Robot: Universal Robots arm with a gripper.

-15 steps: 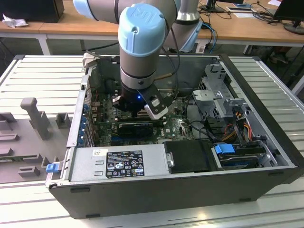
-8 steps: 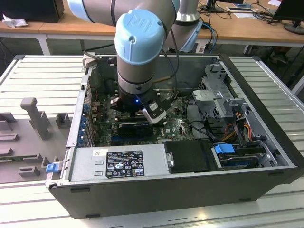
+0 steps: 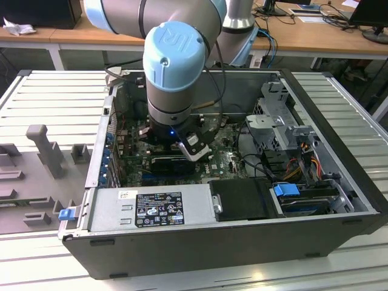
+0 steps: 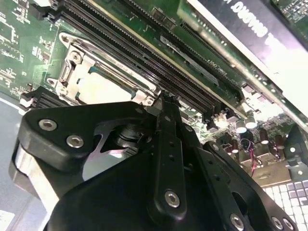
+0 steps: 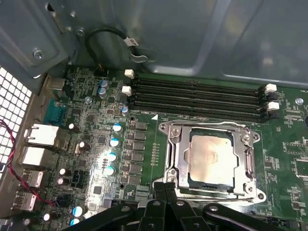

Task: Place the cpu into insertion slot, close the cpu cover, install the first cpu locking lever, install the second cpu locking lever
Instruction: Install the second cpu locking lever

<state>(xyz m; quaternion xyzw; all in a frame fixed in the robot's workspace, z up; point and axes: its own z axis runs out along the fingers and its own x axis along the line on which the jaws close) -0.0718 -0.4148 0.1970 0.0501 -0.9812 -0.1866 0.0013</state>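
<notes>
Wooden desks (image 3: 182, 36) run across the back of the room; in front of them an open computer case (image 3: 230, 236) lies on a slatted metal surface (image 3: 54, 91), its motherboard (image 3: 227, 160) exposed upward. One robot arm (image 3: 176, 66) reaches down into the case.

In the first wrist view, the cpu (image 5: 210, 156) sits seated in the insertion slot (image 5: 169, 163), its pale metal face showing through the window of the cpu cover (image 5: 211, 127). The cover lies flat over the socket, so placement and cover closing appear done. A thin locking lever (image 5: 214, 196) runs along the socket edge nearest the gripper; whether it is latched cannot be determined. Four memory slots (image 5: 197, 98) run parallel to the far edge of the socket.

The gripper (image 5: 165, 185) hangs just beside the near corner of the socket, at the end of that lever. Its fingers (image 4: 166, 120) stand pressed together with no gap between them and hold nothing; in the second wrist view the tip meets the corner of the socket frame (image 4: 144, 96), touching it or nearly so.

Key relation: the cpu lies just beyond the fingertips, and the lever's long axis runs along the near socket edge, parallel to the memory slots, starting from the gripper tip.
</notes>
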